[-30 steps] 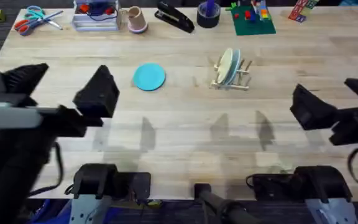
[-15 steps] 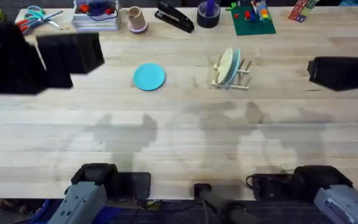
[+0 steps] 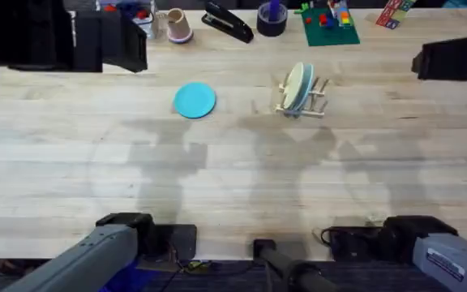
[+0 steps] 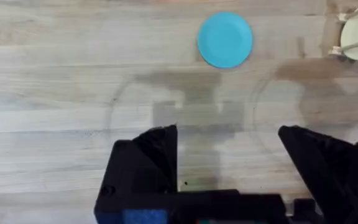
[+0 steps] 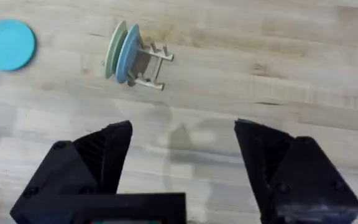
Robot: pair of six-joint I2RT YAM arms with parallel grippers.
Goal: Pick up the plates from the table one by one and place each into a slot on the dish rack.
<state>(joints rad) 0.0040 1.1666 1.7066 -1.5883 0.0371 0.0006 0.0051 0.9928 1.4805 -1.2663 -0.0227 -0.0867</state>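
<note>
A turquoise plate (image 3: 194,100) lies flat on the table (image 3: 233,178), left of the middle. To its right stands the dish rack (image 3: 314,99), with a cream plate (image 3: 296,83) and a bluish plate upright in its slots. My left gripper (image 4: 229,155) hangs high above the table, open and holding nothing, with the turquoise plate (image 4: 224,39) farther out from its fingers. My right gripper (image 5: 182,162) is also high and open, holding nothing. Beyond it are the rack (image 5: 149,62), its two plates (image 5: 123,53) and the turquoise plate (image 5: 8,45).
Along the far edge sit a cup (image 3: 177,26), a black stapler (image 3: 228,22), a dark holder with a purple thing in it and a green brick plate (image 3: 329,24). The left arm (image 3: 71,36) looms dark at the far left, the right arm (image 3: 452,59) at the far right.
Both arms have risen and swung toward the far side of the table, the left to the far left, the right to the far right. The plate and rack have not moved.
</note>
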